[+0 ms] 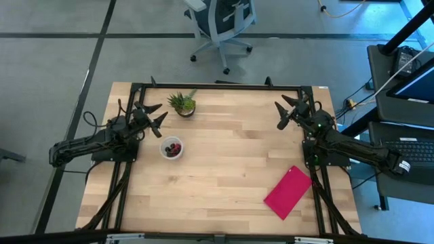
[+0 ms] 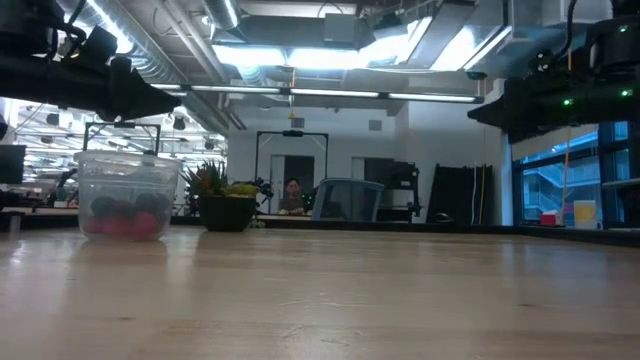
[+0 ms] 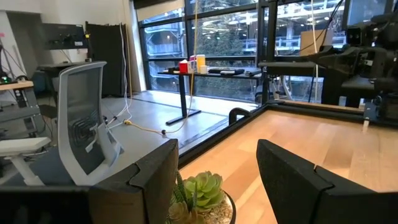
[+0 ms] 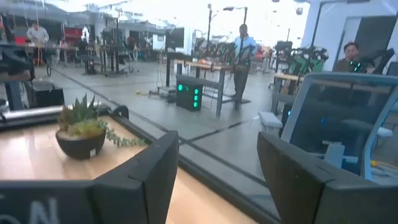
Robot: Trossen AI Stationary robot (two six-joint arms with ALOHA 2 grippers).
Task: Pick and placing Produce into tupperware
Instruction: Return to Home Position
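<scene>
Tabletop (image 1: 230, 163) calm: berries (image 1: 175, 148) in tupperware (image 1: 163, 145) (soft, rolly, I'd pinch gently mid-body); left gripper (image 1: 161, 112) and right gripper (image 1: 278, 115) hang wide, empty

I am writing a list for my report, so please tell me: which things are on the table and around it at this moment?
table: one, light wood, below both arms
container: one, clear white, on the left part of the table
berries: several, exact count unclear, red and dark maroon, inside the container
plant: one, green in a dark pot, near the far edge, left of centre
flat piece: one, pink-red, lying on the right part, toward the near edge
office chair: one, white and grey, on the floor beyond the far edge
left gripper: one, dark, open, raised at the left side, near the plant
right gripper: one, dark, open, raised at the right side
</scene>
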